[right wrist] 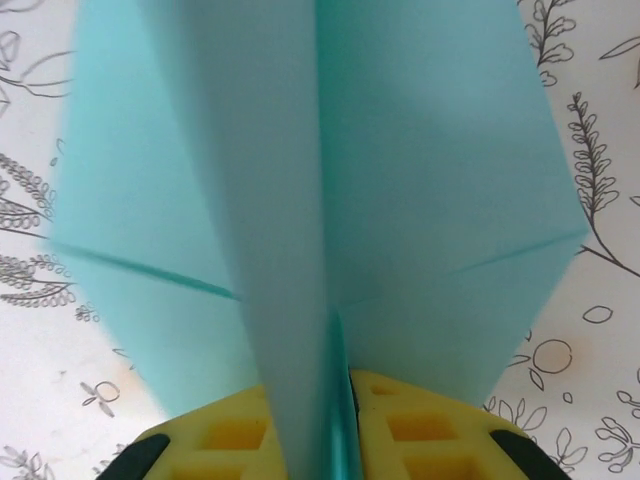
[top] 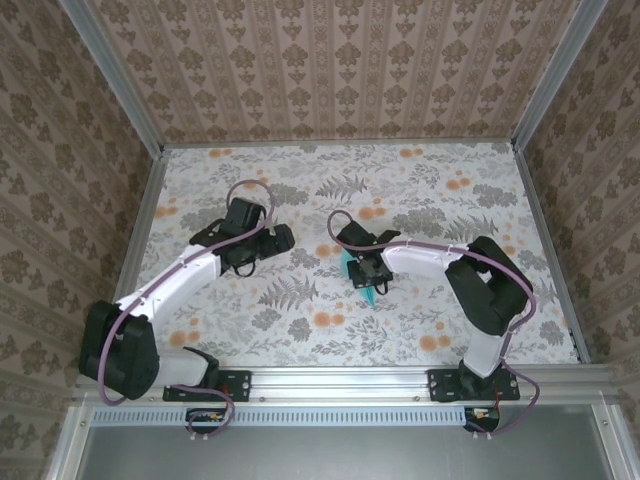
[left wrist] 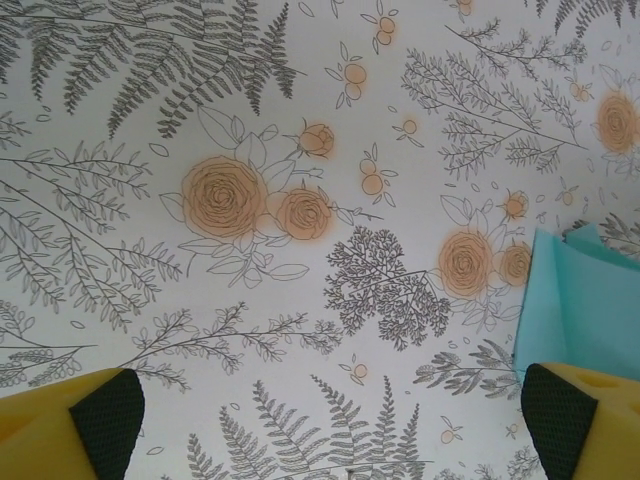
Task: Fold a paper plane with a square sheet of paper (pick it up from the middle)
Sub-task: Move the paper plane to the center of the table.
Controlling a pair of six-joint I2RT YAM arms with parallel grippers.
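The square sheet of paper is folded into a turquoise paper plane with a centre crease and two spread wings. In the right wrist view its keel runs down between my yellow fingers. My right gripper is partly open around that keel. From above, the paper plane sticks out beside the right gripper near the table's middle. My left gripper stands apart to the left, open, with nothing between its fingers. In the left wrist view the left gripper hangs over bare cloth, and the plane's edge shows at the right.
The table is covered with a floral cloth of ferns and orange roses. Patterned walls with metal corner posts close in the back and sides. A metal rail carrying both arm bases runs along the near edge.
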